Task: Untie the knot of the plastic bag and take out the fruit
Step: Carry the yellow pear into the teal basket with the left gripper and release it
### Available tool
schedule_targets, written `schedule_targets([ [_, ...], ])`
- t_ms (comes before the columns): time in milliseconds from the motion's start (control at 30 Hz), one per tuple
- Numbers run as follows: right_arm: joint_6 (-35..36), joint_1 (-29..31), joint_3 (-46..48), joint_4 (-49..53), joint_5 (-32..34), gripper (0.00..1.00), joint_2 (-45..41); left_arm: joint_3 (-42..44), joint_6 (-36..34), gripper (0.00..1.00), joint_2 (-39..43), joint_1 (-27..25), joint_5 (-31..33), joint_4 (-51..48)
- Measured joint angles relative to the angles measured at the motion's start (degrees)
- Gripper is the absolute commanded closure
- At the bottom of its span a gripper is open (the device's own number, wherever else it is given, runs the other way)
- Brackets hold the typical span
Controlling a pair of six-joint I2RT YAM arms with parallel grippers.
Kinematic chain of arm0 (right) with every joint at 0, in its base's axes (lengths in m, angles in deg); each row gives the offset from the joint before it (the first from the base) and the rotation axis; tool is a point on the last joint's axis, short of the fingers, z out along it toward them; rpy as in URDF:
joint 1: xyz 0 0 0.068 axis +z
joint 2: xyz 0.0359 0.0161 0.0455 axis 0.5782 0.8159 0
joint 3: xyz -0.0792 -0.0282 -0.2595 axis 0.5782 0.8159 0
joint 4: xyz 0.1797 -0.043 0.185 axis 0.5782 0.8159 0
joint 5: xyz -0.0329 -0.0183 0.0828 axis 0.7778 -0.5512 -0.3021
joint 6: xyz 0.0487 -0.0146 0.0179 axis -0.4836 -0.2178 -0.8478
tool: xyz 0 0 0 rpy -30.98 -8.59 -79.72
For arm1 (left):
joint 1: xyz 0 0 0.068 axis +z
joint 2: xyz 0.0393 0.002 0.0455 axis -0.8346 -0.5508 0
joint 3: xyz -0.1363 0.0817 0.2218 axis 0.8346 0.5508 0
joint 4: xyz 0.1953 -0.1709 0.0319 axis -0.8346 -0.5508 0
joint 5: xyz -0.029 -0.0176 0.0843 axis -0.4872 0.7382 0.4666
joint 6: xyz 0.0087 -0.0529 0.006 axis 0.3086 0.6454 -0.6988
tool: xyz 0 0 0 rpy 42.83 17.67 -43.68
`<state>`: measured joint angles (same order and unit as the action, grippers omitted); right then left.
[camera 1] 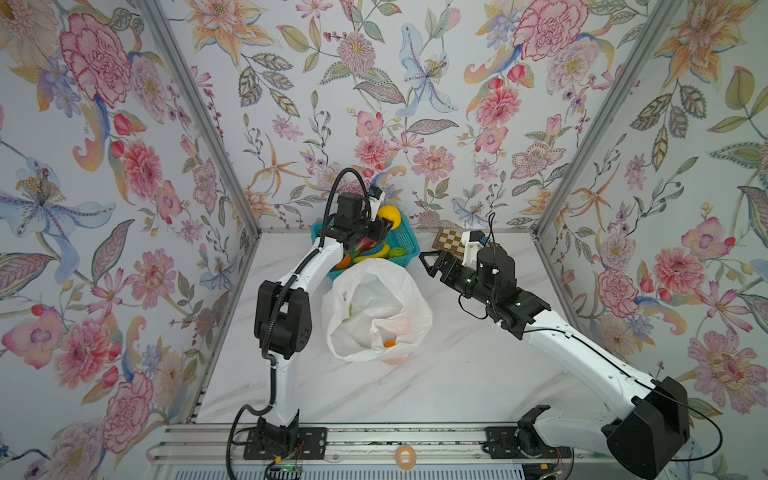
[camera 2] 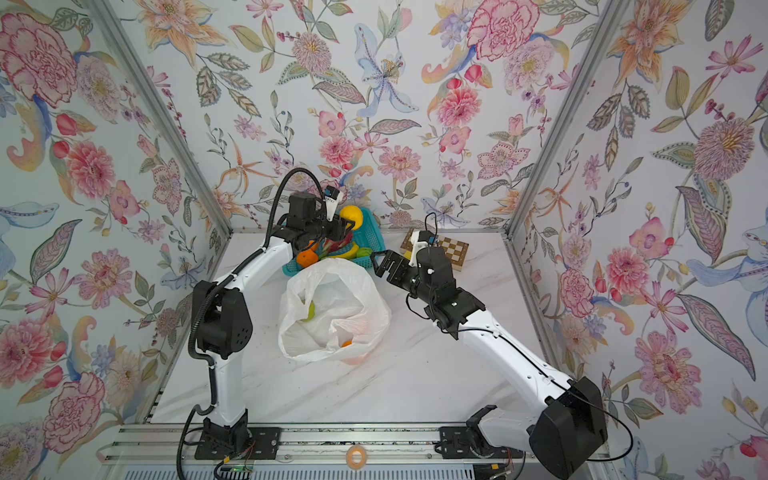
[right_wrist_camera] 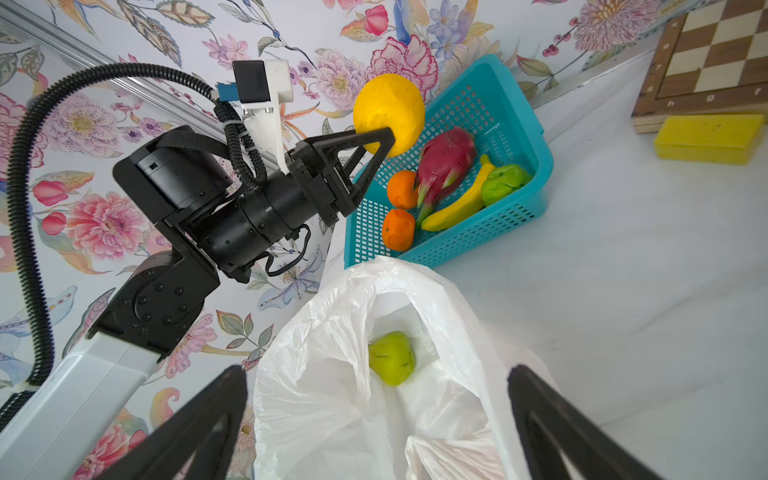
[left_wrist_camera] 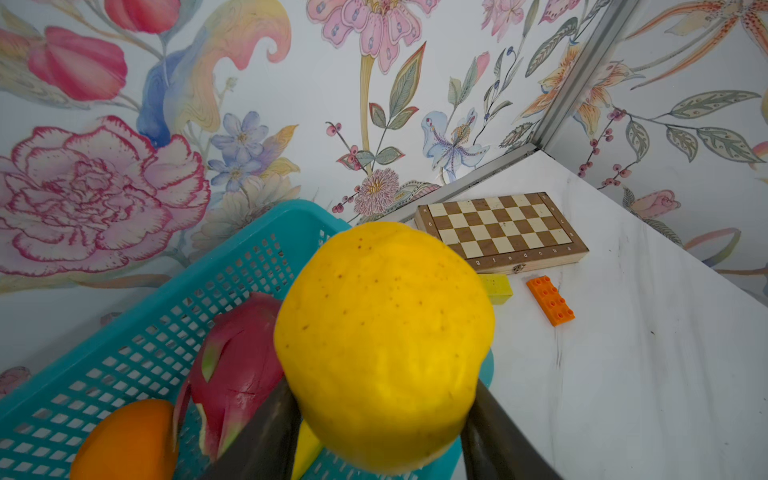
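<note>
– Fruit status?
– L gripper (left_wrist_camera: 380, 419) pinches yellow fruit (left_wrist_camera: 384, 332), held above teal basket (camera 1: 405, 239) w/ 2 oranges (right_wrist_camera: 401, 189), dragon fruit (right_wrist_camera: 446, 166).
– R gripper (right_wrist_camera: 376, 376)?
– Jaws spread wide, empty, over plastic bag (camera 1: 376, 309). Bag's open on table (camera 1: 457, 374), just beside basket; 1 green fruit (right_wrist_camera: 390, 357), 1 orange (camera 1: 390, 343) inside.

Basket (camera 1: 405, 242) behind bag (camera 1: 374, 307) — chessboard (camera 1: 451, 244) right of basket

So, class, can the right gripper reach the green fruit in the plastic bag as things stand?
Probably yes. The right gripper is open, facing the plastic bag, whose mouth gapes, with the green fruit exposed inside. The left gripper holds a yellow fruit away over the basket.
</note>
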<state>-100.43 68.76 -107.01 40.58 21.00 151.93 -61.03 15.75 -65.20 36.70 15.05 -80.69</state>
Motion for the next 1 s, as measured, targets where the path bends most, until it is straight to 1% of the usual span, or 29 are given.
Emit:
schedule_targets([
  [100,0.0,-0.2,-0.9,2.2,0.7,0.01,0.0,-6.8,4.0,0.49,-5.4,0.0,0.6,-3.8],
  [233,0.0,-0.6,-2.1,3.6,0.7,0.01,0.3,-11.9,9.0,0.5,-10.7,0.0,1.2,-7.8],
  [467,-0.2,-1.3,-2.8,5.3,0.3,0.01,1.0,-15.3,17.0,0.51,-17.2,0.0,2.3,-10.4],
  [733,-0.2,-1.3,-2.8,5.8,-0.4,0.01,1.1,-20.4,20.6,0.49,-23.4,-0.2,3.7,-12.4],
  [833,-0.2,-1.9,-2.8,5.8,-0.6,0.01,1.1,-23.2,21.3,0.47,-25.5,-0.4,3.7,-12.6],
  [900,-0.2,-2.8,-2.8,5.8,-0.7,0.01,1.1,-24.8,21.7,0.43,-26.4,-0.7,3.7,-13.3],
  [1000,-0.2,-3.7,-2.8,5.7,-0.7,0.01,1.1,-26.1,21.9,0.27,-27.3,-1.2,3.7,-13.8],
])
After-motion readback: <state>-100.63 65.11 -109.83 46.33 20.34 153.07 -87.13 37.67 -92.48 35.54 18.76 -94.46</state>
